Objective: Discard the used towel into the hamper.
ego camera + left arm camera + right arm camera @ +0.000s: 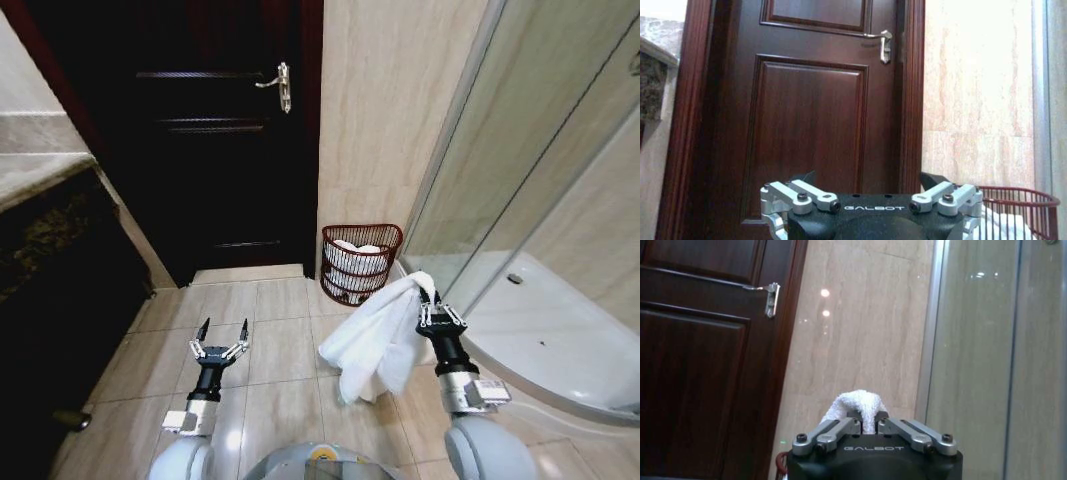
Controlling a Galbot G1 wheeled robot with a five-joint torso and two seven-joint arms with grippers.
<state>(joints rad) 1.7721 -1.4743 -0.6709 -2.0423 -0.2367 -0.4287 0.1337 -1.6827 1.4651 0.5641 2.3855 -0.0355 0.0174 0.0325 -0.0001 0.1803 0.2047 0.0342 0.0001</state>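
Observation:
A white towel (pixel 378 340) hangs from my right gripper (pixel 432 300), which is shut on its top corner a little this side of the hamper. In the right wrist view a tuft of the towel (pixel 857 405) sticks out between the closed fingers (pixel 840 429). The hamper (pixel 360 263) is a dark red-brown wire basket on the floor against the beige wall, with white cloth inside; its rim (pixel 1020 192) also appears in the left wrist view. My left gripper (pixel 221 333) is open and empty, held low over the floor tiles to the left.
A dark wooden door (pixel 215 130) with a metal handle (pixel 281 86) stands behind, left of the hamper. A glass shower enclosure (pixel 520 180) and its white tray (pixel 560 340) lie to the right. A dark counter (pixel 45 250) stands on the left.

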